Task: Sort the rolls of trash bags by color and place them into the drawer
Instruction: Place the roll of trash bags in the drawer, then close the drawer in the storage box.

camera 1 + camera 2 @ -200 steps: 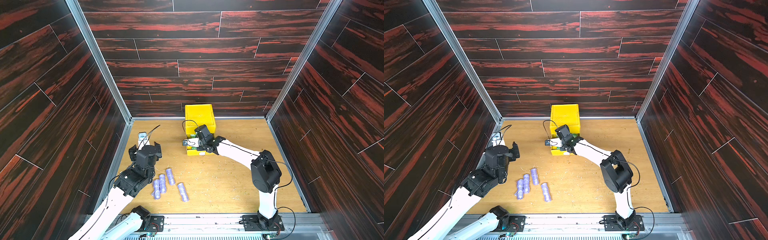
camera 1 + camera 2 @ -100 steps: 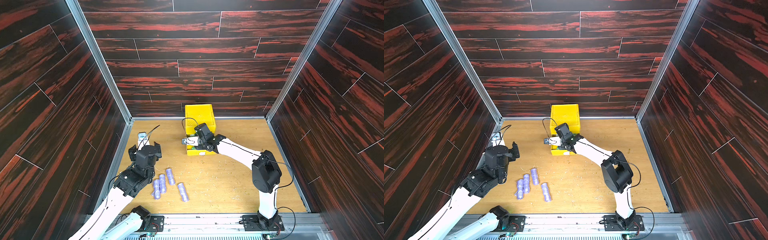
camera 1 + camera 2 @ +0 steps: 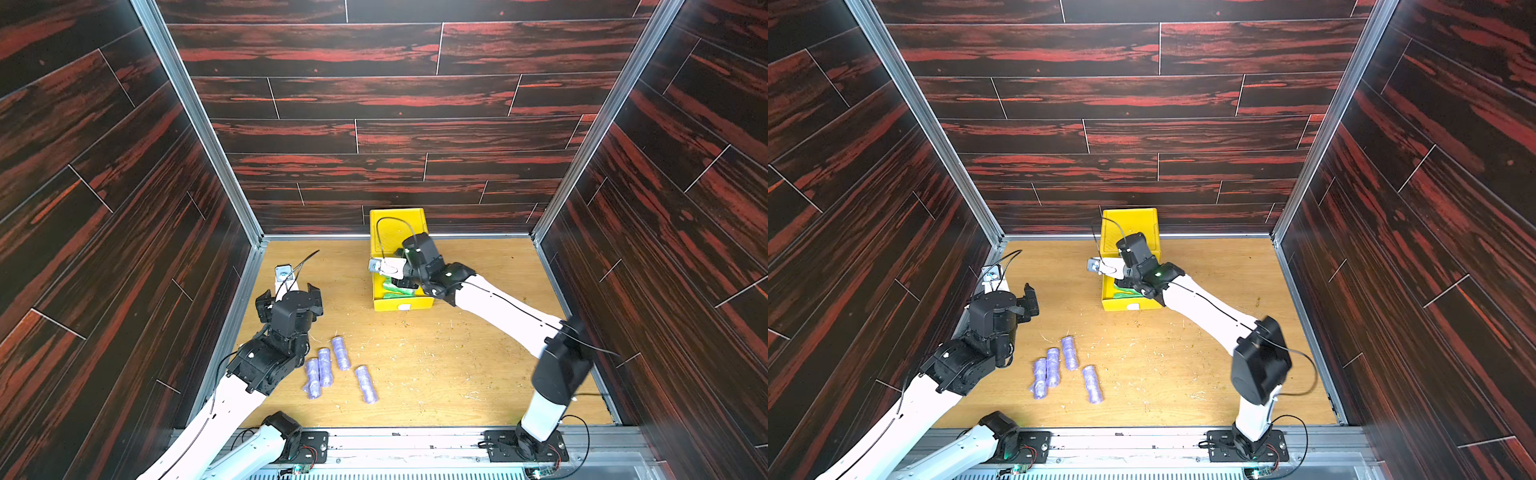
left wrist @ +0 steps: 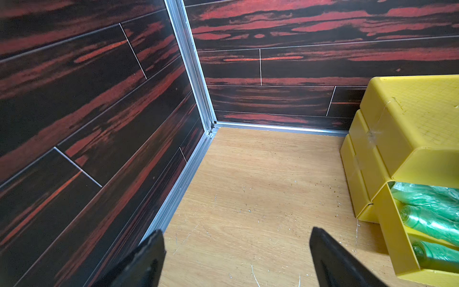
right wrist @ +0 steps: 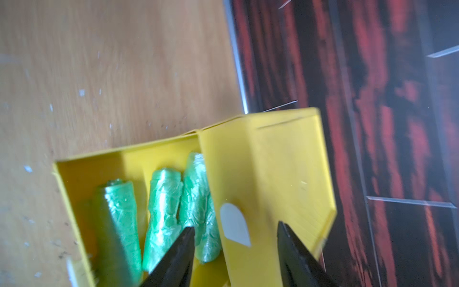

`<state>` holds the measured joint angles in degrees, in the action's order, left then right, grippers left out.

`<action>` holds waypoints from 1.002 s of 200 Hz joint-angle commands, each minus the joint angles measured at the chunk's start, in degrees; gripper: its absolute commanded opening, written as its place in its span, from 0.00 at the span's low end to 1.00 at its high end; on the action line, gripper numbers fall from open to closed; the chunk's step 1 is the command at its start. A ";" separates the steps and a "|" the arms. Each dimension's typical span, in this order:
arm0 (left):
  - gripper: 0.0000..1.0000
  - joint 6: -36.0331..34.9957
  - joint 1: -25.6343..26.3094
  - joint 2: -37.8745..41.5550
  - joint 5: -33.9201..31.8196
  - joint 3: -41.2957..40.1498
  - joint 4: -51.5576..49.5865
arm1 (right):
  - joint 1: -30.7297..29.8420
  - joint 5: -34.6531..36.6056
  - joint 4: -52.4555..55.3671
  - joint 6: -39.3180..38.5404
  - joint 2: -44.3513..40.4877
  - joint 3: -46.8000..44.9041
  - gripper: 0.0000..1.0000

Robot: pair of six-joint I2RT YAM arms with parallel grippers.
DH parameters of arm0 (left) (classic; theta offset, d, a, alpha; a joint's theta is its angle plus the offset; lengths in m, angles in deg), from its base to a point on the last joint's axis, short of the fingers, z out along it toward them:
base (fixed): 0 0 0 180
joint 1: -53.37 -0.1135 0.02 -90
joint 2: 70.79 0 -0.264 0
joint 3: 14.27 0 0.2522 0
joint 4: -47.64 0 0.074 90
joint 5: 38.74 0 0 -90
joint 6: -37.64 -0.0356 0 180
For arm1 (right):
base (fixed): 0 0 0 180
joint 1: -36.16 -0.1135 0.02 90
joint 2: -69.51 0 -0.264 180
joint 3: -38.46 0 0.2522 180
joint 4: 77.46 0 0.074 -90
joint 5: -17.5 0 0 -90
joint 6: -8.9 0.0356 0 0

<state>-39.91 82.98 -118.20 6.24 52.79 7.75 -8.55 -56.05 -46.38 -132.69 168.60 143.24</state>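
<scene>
The yellow drawer (image 3: 398,232) cabinet stands at the back middle of the table in both top views (image 3: 1128,227). Its lowest tray (image 3: 401,306) is pulled out, and several green rolls of trash bags (image 5: 164,206) lie in it, also seen in the left wrist view (image 4: 432,218). My right gripper (image 5: 235,226) hovers open just over that tray with nothing between its fingers. Several lilac rolls (image 3: 340,353) lie loose on the table near the left arm. My left gripper (image 4: 236,258) is wide open and empty above bare table. No pink rolls show.
Dark wood-patterned walls (image 3: 124,249) with metal corner rails (image 3: 249,245) close in the table on three sides. The left arm sits close to the left wall. Small pale flecks (image 3: 419,357) are scattered over the wooden table top.
The right gripper's jaws have spread apart over the open tray. The left arm and the lilac rolls have stayed where they were.
</scene>
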 commanded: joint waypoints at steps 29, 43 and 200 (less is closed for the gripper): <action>0.94 1.24 -0.30 -2.73 3.14 4.28 -1.69 | -0.73 -2.18 -10.68 21.86 -17.51 -13.18 0.56; 0.94 3.36 -0.25 -7.05 4.96 9.84 -5.57 | -0.80 -0.96 -16.63 27.02 -23.18 -19.02 0.59; 0.99 12.48 -8.21 -76.55 37.10 93.64 -36.55 | 2.47 6.35 -12.63 60.58 -43.37 -42.14 0.98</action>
<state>-29.55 78.32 -184.21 34.20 130.90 -15.77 -5.89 -49.75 -61.42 -76.52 130.48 104.03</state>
